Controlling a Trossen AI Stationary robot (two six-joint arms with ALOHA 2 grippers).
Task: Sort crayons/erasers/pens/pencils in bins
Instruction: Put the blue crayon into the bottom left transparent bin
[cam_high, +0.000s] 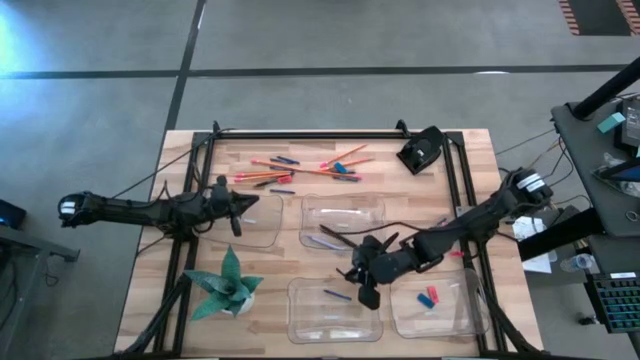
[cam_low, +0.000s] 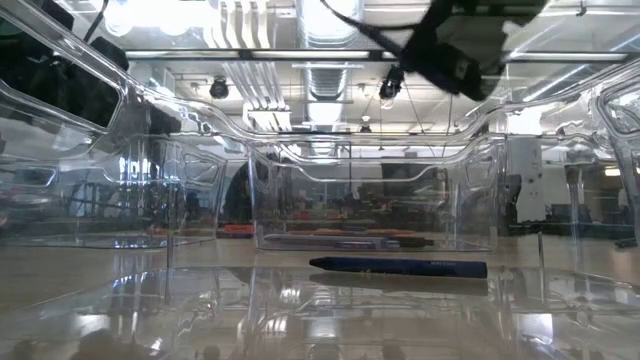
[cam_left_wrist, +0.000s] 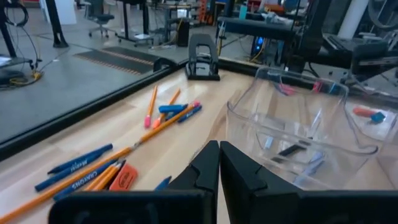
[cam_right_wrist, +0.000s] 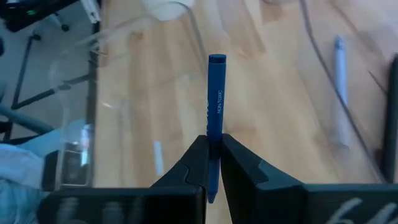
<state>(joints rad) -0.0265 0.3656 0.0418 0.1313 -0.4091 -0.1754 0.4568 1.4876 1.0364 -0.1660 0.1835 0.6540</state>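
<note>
While the blue crayon (cam_right_wrist: 215, 102) stands pinched near its lower end between the fingers of the right gripper (cam_high: 366, 283), its long axis stands crosswise to those fingers, its upper end rising toward the wrist camera; the gripper is closed tight on it and hangs just above the near middle bin (cam_high: 335, 308), where another blue crayon (cam_high: 337, 295) already lies on the floor of the tub; so the drop, as I judge it, is almost directly below, slightly toward the bench's front edge, and the held stick would need to come down roughly flat to land beside its fellow; to the right of that tub, the bin (cam_high: 458, 312) with the erasers (cam_high: 431, 297) sits just beside, close enough that a sideways drift could put the crayon wrong; farther out, the pencils (cam_high: 300, 168) and the remaining loose sticks lie scattered across the bench's far half, nearer the left gripper (cam_high: 234, 210), which waits fully closed and empty by the far left bin (cam_high: 262, 222).
</note>
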